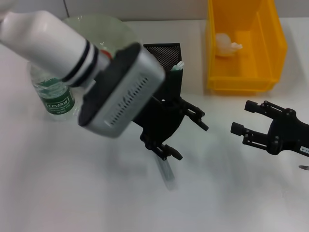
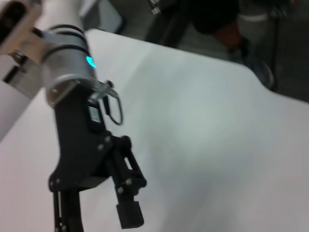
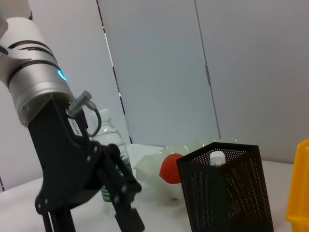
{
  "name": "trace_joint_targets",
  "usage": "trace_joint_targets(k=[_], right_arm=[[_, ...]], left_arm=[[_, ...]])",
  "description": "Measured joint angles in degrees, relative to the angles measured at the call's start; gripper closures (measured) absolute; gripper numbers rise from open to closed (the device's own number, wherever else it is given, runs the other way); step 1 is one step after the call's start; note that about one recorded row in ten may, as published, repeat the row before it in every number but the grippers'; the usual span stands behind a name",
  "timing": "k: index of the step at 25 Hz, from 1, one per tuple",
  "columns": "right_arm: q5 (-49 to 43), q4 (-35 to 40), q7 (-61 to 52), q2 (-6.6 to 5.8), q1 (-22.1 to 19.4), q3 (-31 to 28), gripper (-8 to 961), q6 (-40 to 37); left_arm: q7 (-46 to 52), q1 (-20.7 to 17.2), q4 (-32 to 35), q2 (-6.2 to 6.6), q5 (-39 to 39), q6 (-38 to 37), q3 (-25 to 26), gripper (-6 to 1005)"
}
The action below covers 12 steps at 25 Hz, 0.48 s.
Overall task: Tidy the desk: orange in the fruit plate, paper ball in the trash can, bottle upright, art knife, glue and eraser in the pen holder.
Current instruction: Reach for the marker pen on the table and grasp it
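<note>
My left gripper (image 1: 186,136) hovers open in front of the black mesh pen holder (image 1: 166,52), and my right gripper shows in the right wrist view. A white-capped glue (image 1: 178,66) stands in the holder. A slim grey blurred thing (image 1: 167,174), perhaps the art knife, lies on the table just beside the near finger. The bottle (image 1: 55,94) stands upright at the left. The orange (image 3: 170,167) sits in the pale fruit plate (image 1: 99,24). The paper ball (image 1: 225,43) lies in the yellow trash can (image 1: 270,53). My right gripper (image 1: 252,122) rests open at the right. The eraser is out of view.
The trash can stands at the back right, close to the pen holder. The left arm's grey wrist housing (image 1: 120,92) hides much of the plate and the table's middle. The left wrist view shows the left arm's gripper over bare white table (image 2: 203,145).
</note>
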State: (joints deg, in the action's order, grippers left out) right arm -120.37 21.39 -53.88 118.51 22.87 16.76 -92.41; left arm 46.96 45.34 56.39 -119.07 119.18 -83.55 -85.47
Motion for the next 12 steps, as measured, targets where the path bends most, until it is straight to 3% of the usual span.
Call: trace_joint_targets(k=[8,12], right_arm=[[0.3,0.4,0.0,-0.1,-0.8,-0.3,161,0.0],[0.5,0.6,0.0,-0.42,-0.9,-0.4,161,0.0]], left_arm=[[-1.3,-1.3,5.7,-0.1,4.0,7.6,-10.2,232],[-0.4,-2.4,9.0,-0.1,6.2,7.8,-12.4,233]])
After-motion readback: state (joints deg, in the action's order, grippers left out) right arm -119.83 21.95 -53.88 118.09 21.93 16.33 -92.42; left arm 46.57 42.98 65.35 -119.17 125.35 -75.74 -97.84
